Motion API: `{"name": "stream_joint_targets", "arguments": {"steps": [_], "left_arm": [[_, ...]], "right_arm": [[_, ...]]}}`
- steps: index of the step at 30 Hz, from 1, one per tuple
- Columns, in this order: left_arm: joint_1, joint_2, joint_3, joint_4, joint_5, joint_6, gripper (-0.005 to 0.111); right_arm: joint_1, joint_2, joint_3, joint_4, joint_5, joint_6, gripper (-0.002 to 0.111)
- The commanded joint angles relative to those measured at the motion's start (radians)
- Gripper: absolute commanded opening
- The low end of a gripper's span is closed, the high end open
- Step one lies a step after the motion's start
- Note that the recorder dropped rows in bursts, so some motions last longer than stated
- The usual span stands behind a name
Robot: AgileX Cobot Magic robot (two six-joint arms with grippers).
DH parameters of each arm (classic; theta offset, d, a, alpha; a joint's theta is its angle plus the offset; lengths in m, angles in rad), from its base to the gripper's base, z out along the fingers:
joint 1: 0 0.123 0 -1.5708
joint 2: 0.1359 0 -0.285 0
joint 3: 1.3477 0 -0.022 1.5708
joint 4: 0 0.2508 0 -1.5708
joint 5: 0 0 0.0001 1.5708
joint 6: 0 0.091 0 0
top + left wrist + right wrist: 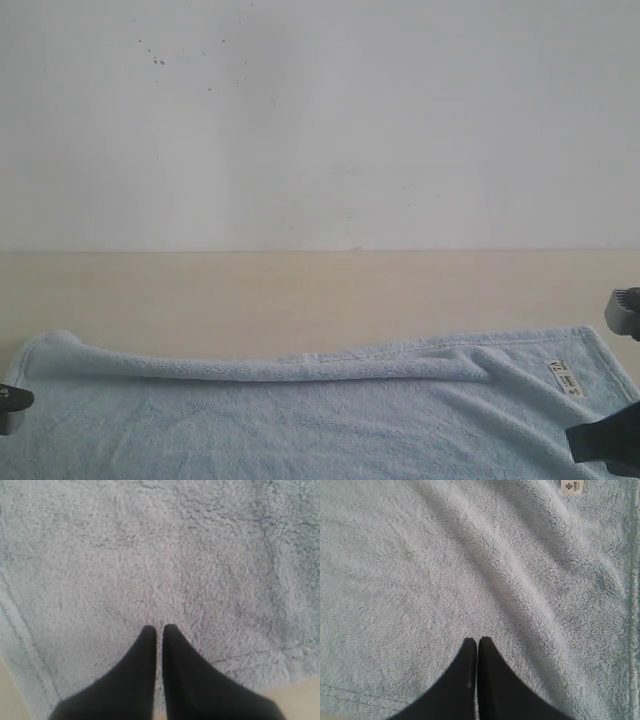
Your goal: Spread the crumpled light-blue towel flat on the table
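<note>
1. The towel lies on the tabletop, at the front and spread wide from side to side. Its far edge is turned over on itself in a long rolled fold that flattens out towards the corner with the label.
2. The left fingers are pressed together, tips over the pile near one side of the cloth. I see no cloth caught between them. The right fingers are pressed together too, over shallow ridges near the label corner, and nothing shows between them either.
3. To my eye the towel is light, thick and limp. It should drape and trail rather than hold a shape. The fluffy pile ought to give a sure grip, and it looks neither slippery nor fragile.
4. I would take it at the hem of the turned-over edge, one pinch near each end of the fold, catching the top layer only. Catching both layers would likely drag the whole towel along instead of opening it.
</note>
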Motion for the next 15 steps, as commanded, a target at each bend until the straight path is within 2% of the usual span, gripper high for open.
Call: {"name": "stream_joint_targets", "arguments": {"steps": [1,6,10,13,15], "left_arm": [[-0.004,0.018,0.024,0.004,0.001,-0.017,0.004],[-0.004,0.087,0.028,0.002,0.047,-0.039,0.004],[-0.004,0.143,0.028,0.005,0.268,-0.012,0.004],[-0.004,0.168,0.030,-0.141,0.365,0.143,0.004],[-0.004,0.169,0.030,-0.157,0.373,0.159,0.004]], "right_arm": [[-0.008,-0.004,-0.003,0.021,0.002,-0.020,0.000],[-0.008,-0.004,-0.003,0.032,0.002,-0.028,0.000],[-0.008,-0.004,-0.003,0.039,0.002,-0.027,0.000],[-0.008,-0.004,-0.003,0.050,0.002,-0.027,0.000],[-0.008,-0.004,-0.003,0.060,0.002,-0.027,0.000]]}}
